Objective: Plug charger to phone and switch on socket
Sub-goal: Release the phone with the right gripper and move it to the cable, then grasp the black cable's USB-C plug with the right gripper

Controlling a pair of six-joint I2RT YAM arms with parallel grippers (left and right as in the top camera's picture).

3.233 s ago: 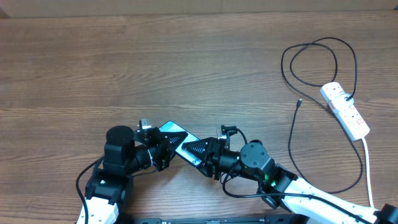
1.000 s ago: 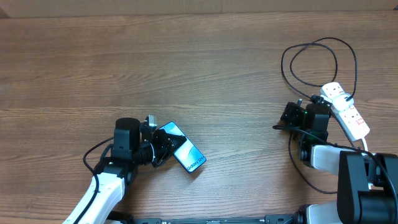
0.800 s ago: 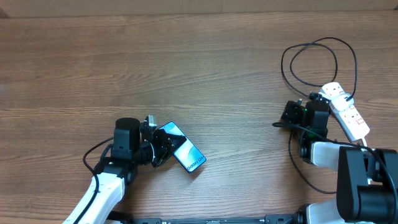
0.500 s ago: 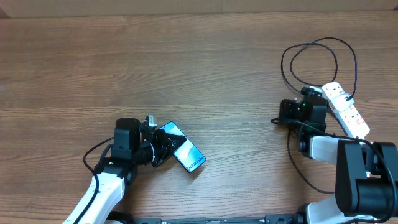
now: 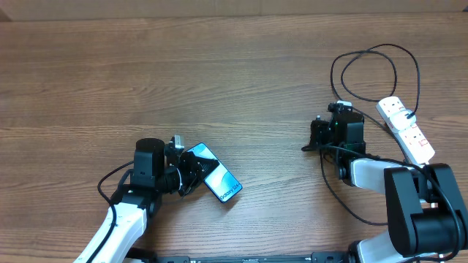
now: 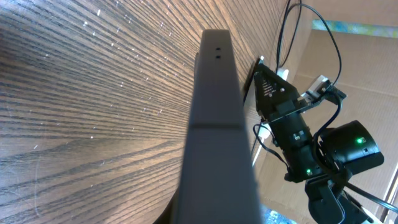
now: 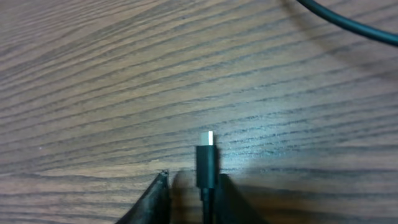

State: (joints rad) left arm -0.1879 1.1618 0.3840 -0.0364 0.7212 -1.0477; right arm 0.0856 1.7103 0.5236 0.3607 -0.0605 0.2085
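The phone point(image 5: 216, 177) lies tilted at the lower left, its blue screen facing up. My left gripper point(image 5: 189, 174) is shut on its upper-left end. In the left wrist view the phone point(image 6: 214, 143) is a dark edge that hides my fingers. The charger point(image 5: 380, 47) loops at the far right. My right gripper point(image 5: 311, 139) is closing on its end, left of the socket point(image 5: 406, 130). In the right wrist view the connector tip point(image 7: 206, 163) sticks out between my fingers point(image 7: 189, 186), just above the wood.
The socket's thick white cord point(image 5: 433, 197) runs down the right edge. The black cable trails from my right gripper toward the lower right point(image 5: 344, 201). Another stretch of cable crosses the right wrist view's top corner point(image 7: 348, 22). My right arm shows in the left wrist view point(image 6: 298, 137).
My right gripper has moved left, away from the socket, moving the charger's tip and dragging the cable with it. My left gripper and the phone have not moved in the last second.
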